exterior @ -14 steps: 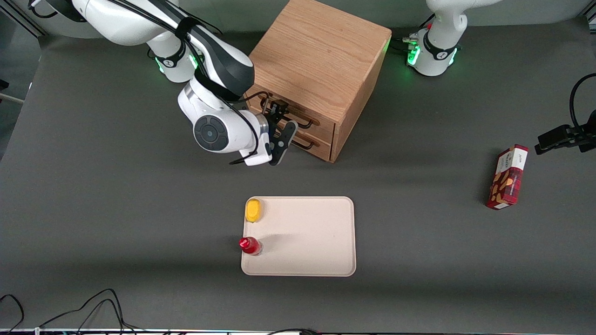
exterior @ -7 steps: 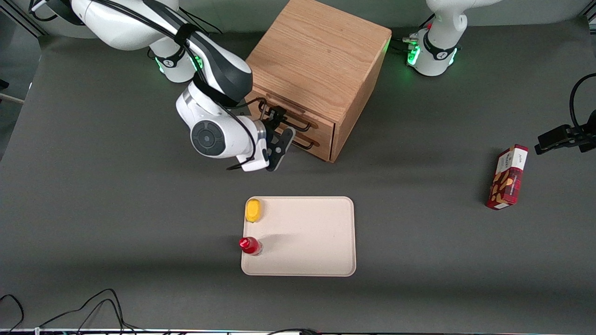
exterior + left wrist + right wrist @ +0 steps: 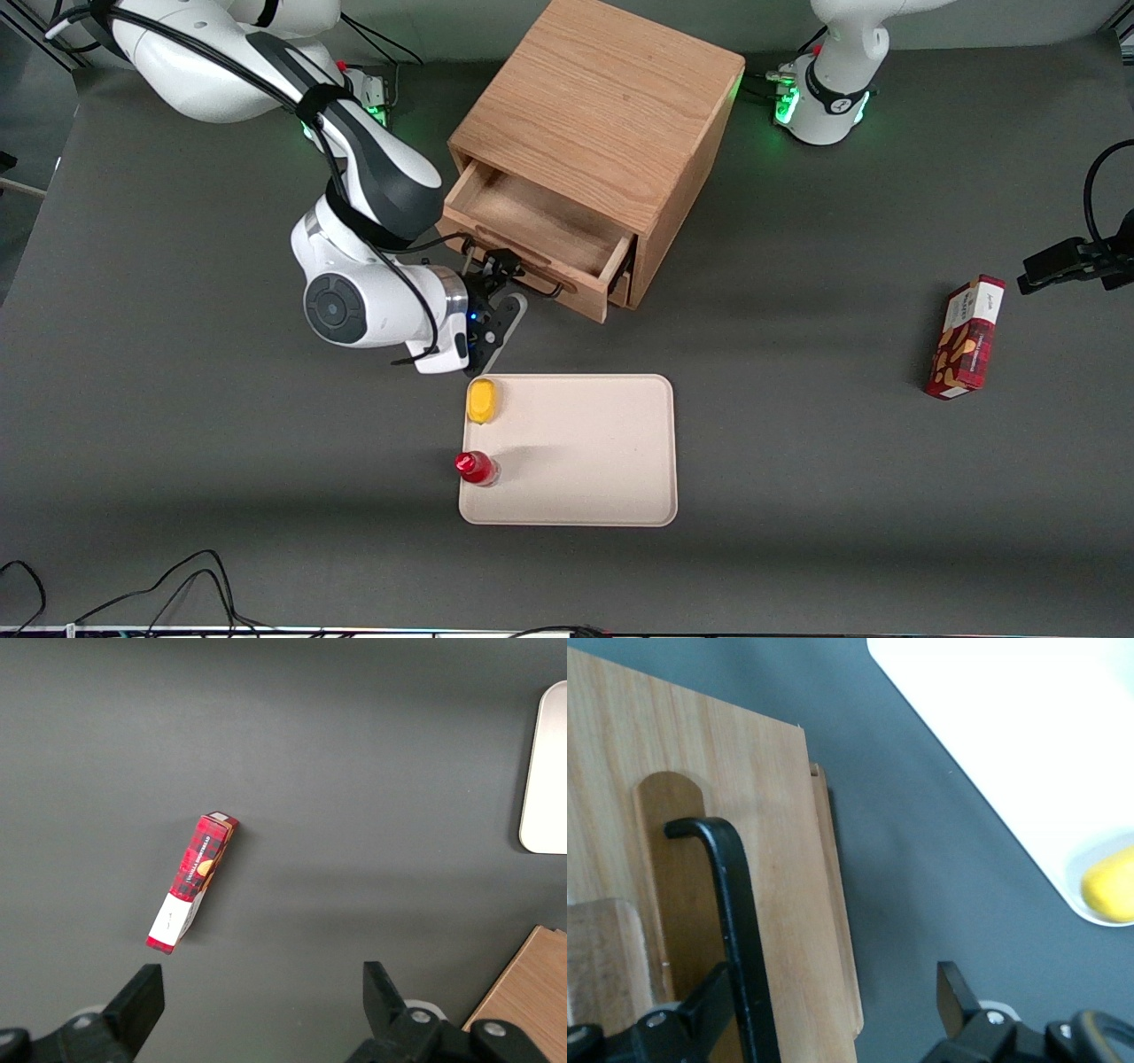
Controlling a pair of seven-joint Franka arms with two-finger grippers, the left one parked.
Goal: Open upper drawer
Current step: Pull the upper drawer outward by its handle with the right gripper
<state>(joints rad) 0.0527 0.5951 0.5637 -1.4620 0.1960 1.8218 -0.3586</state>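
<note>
The oak cabinet (image 3: 602,106) stands at the back of the table. Its upper drawer (image 3: 532,221) is pulled out toward the front camera, and its inside looks empty. The black wire handle (image 3: 540,282) runs along the drawer front. My gripper (image 3: 500,288) is at the handle's end nearest the working arm, with its fingers spread wide. In the right wrist view the handle (image 3: 735,930) lies just inside one finger (image 3: 713,1001), over the drawer front (image 3: 788,859), and the gripper (image 3: 837,1010) is open. The bottom drawer is mostly hidden under the upper one.
A beige tray (image 3: 602,443) lies nearer the front camera than the cabinet, close to my gripper. A yellow object (image 3: 482,400) and a red-capped bottle (image 3: 476,467) sit on it. A red box (image 3: 966,337) lies toward the parked arm's end, also seen in the left wrist view (image 3: 190,881).
The upper drawer has slid out from shut to well open. My gripper moved with the handle toward the front camera and the tray.
</note>
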